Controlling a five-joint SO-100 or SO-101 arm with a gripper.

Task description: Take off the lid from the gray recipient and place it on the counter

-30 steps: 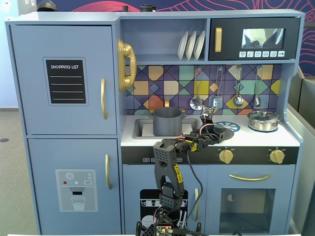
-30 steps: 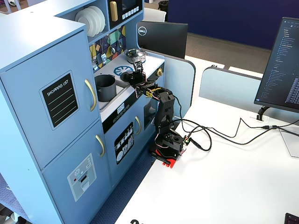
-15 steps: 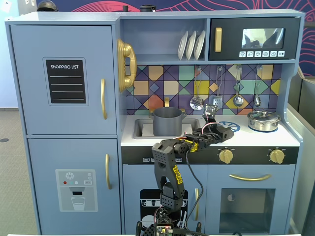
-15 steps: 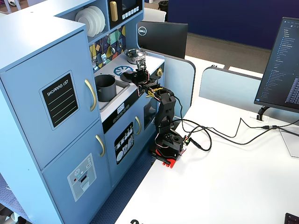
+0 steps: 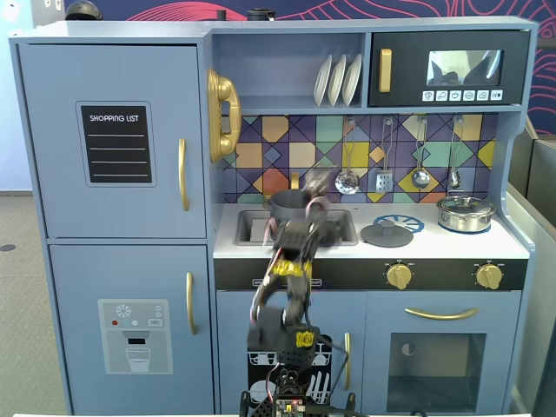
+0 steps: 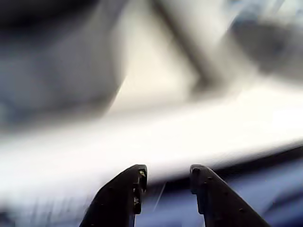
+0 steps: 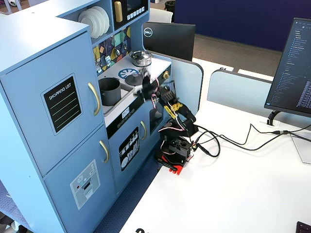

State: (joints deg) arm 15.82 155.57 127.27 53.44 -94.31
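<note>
The dark gray lid [image 5: 387,234] lies flat on the white counter [image 5: 452,246], just left of the blue burner ring, with nothing holding it. The gray recipient [image 5: 289,208] stands uncovered in the sink, also seen in the other fixed view [image 7: 109,91]. My gripper [image 5: 318,180] is motion-blurred in front of and above the recipient, well left of the lid. In the wrist view my gripper [image 6: 166,174] is open, with nothing between its fingers, and the background there is smeared.
A shiny silver pot [image 5: 465,213] with its own lid stands at the counter's right end. Utensils [image 5: 382,165] hang on the tiled back wall. Two gold knobs [image 5: 399,276] sit below the counter edge. The arm's base [image 7: 175,148] stands on the white table before the kitchen.
The gripper held the lid over the counter by the burner ring. Now the lid rests on the counter, and the arm has swung fast to the left and pulled back, gripper empty.
</note>
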